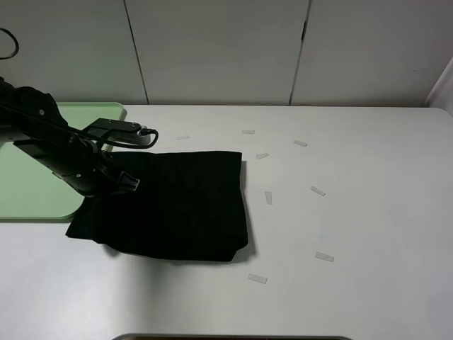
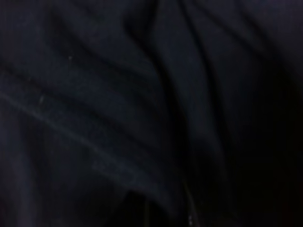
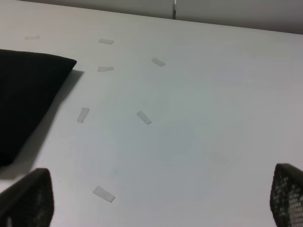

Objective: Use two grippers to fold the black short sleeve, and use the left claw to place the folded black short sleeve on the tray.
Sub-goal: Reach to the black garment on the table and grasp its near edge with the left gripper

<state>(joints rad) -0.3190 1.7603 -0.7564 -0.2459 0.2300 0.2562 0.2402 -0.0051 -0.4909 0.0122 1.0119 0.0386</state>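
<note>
The black short sleeve [image 1: 184, 205] lies folded into a rough rectangle on the white table, its left edge beside the tray [image 1: 28, 202]. My left gripper [image 1: 127, 183] holds up the shirt's upper left part, right next to the tray's right rim. Dark folds of the shirt [image 2: 118, 118] fill the left wrist view, and the fingers are hidden there. The right arm is outside the exterior view. In its wrist view my right gripper [image 3: 158, 203] stands open above bare table, with a corner of the shirt [image 3: 23, 94] off to one side.
Several small pale tape strips [image 1: 268, 197] are scattered on the table to the right of the shirt. The pale green tray sits at the table's left edge. White cabinet doors [image 1: 219, 49] stand behind the table.
</note>
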